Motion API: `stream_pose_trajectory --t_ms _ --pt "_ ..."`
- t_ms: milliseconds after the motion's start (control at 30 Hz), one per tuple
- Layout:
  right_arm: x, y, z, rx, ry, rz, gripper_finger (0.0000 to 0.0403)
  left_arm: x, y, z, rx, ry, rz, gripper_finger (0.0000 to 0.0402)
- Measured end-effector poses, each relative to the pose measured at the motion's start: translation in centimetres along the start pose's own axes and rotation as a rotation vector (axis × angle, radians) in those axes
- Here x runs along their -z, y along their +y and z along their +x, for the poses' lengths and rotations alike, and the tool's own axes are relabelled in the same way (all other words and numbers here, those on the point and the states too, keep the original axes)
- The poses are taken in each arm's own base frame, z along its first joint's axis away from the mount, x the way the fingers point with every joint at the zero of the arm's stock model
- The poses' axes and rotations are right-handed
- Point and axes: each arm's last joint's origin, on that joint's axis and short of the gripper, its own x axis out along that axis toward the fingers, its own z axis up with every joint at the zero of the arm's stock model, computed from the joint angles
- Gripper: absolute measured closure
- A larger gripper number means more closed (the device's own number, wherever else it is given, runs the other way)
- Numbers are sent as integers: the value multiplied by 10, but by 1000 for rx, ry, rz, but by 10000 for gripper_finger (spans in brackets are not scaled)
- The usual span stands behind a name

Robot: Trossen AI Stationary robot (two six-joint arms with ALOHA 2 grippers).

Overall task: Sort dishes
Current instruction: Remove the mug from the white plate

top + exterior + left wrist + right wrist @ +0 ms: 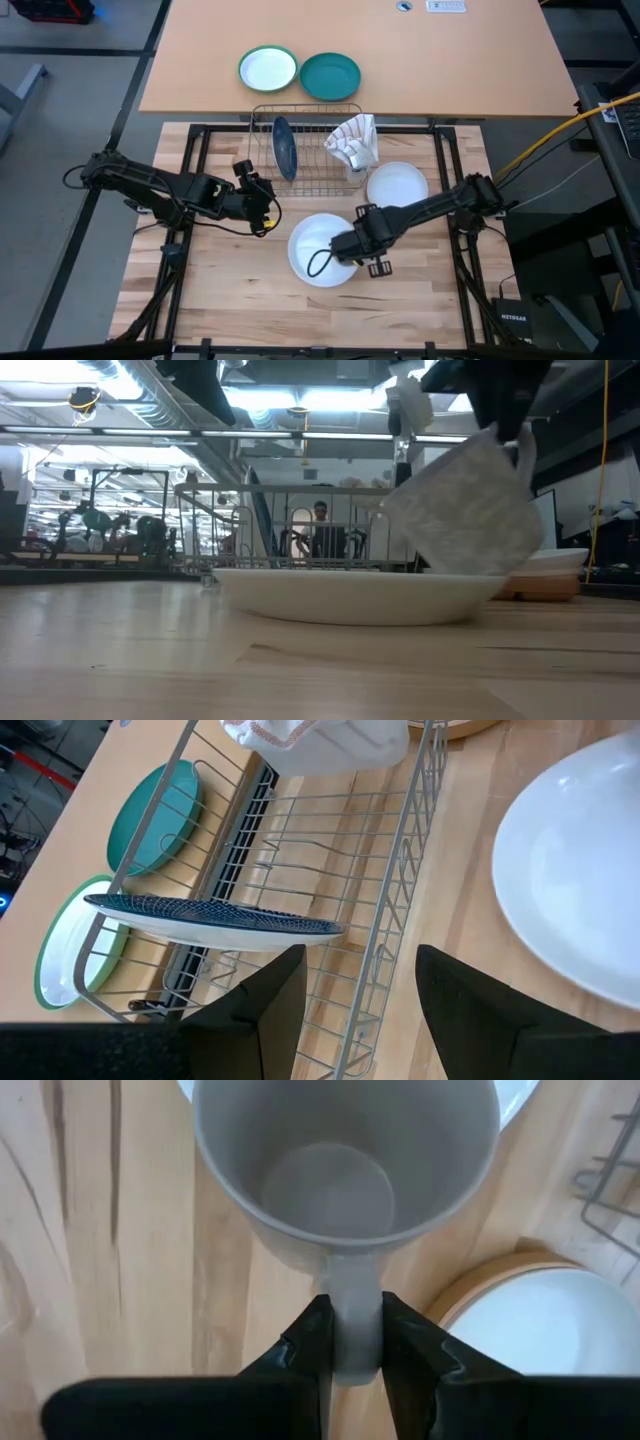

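Note:
My right gripper (347,244) is shut on a small grey mug (465,510) over the near right rim of a big white plate (318,250) that lies flat on the wooden table. My left gripper (360,990) is open and empty beside the near left corner of the wire dish rack (305,150). A dark blue plate (283,148) stands on edge between the rack's wires. A white plate (397,185) lies on a tan plate (470,1285) to the right of the rack. My right gripper pinches the mug's handle (350,1315) between its two fingers (408,1342), one on each flat side. The fingers come from above, slanting down. The mug hangs tilted below them, its handle (525,455) uppermost, its body just above the white plate's rim (480,592).
A green-rimmed white plate (268,69) and a teal plate (330,76) lie on the tan tabletop beyond the rack. A crumpled white cloth (355,140) sits in the rack's right end. A person (322,530) sits in the room behind.

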Motion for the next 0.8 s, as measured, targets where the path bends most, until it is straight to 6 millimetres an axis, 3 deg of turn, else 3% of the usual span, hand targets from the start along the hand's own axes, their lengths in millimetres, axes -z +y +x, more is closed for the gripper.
stream_pose_trajectory --t_ms 433,600,800 --pt "26 13 -22 12 4 88 339 0 0 0 0 0 -36 222" --pt "29 27 -23 30 -8 82 339 0 0 0 0 0 -46 222" --pt "30 26 -13 28 33 86 339 0 0 0 0 0 -75 222"
